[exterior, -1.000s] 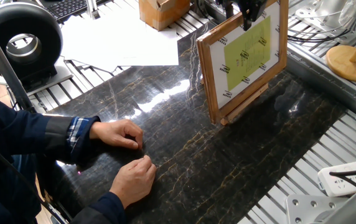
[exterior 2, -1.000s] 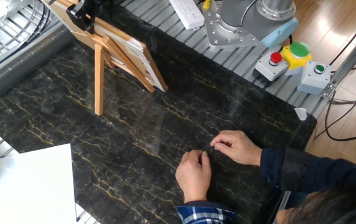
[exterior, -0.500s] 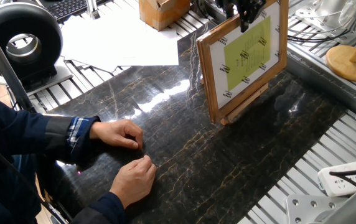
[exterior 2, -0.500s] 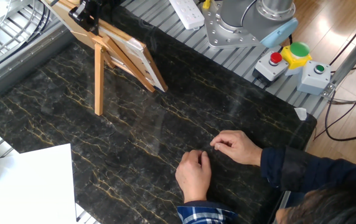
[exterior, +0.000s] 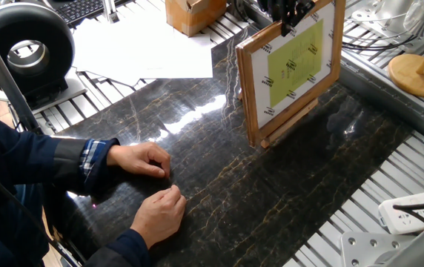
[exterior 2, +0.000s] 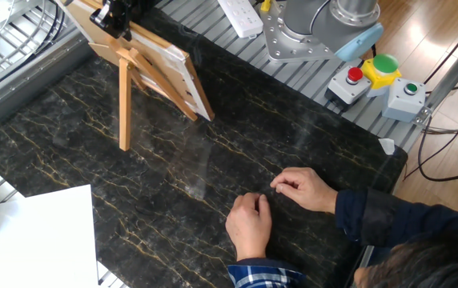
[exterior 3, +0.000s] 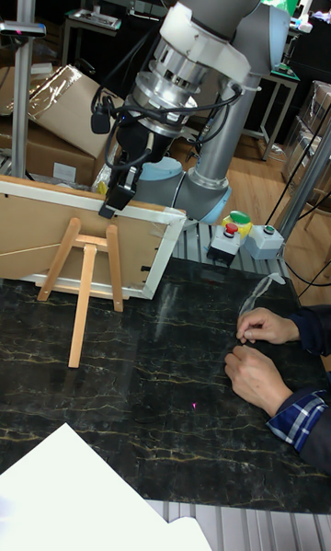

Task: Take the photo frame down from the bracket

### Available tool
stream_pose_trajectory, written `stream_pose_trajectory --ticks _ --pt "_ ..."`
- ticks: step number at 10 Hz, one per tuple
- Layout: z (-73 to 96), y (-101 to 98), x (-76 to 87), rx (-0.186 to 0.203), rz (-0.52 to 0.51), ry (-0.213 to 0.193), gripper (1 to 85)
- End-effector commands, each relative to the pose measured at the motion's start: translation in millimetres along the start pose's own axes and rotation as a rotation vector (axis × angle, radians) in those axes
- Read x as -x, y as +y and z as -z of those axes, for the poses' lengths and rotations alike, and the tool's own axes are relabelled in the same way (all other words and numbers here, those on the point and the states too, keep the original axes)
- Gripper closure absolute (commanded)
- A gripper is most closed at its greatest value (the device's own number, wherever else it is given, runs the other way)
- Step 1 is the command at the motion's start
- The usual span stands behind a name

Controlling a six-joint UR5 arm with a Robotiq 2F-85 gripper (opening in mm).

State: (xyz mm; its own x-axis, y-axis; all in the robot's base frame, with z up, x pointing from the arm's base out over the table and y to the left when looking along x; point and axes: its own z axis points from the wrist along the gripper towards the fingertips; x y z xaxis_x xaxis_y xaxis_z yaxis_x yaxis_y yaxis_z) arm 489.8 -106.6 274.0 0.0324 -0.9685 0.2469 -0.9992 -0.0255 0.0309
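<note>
Arm reaches down from above, wrist angled toward frame's top edge. Gripper [exterior 3: 112, 203] clamps top edge of photo frame [exterior: 290, 68], fingers narrow on wood. Frame leans on bracket [exterior 3: 87, 270], at far side of dark marble table [exterior 2: 237, 152]. Person's hands [exterior: 153, 185] rest near edge, close together.

A robotics lab: a UR5 arm [exterior 3: 207, 17] bolted beside emergency-stop buttons [exterior 2: 371, 76], power strips [exterior 2: 239, 16] and trailing cables [exterior: 375, 37].

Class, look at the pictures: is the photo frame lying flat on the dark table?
No. The photo frame stands tilted on the bracket, with the gripper at its top edge.
</note>
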Motion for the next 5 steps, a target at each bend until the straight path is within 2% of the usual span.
stream_pose_trajectory --ticks 1,5 --pt "5.7 3.1 -0.1 -0.001 -0.002 -0.009 84.3" --pt "23.5 45.1 -9.8 0.119 -0.049 0.019 84.3"
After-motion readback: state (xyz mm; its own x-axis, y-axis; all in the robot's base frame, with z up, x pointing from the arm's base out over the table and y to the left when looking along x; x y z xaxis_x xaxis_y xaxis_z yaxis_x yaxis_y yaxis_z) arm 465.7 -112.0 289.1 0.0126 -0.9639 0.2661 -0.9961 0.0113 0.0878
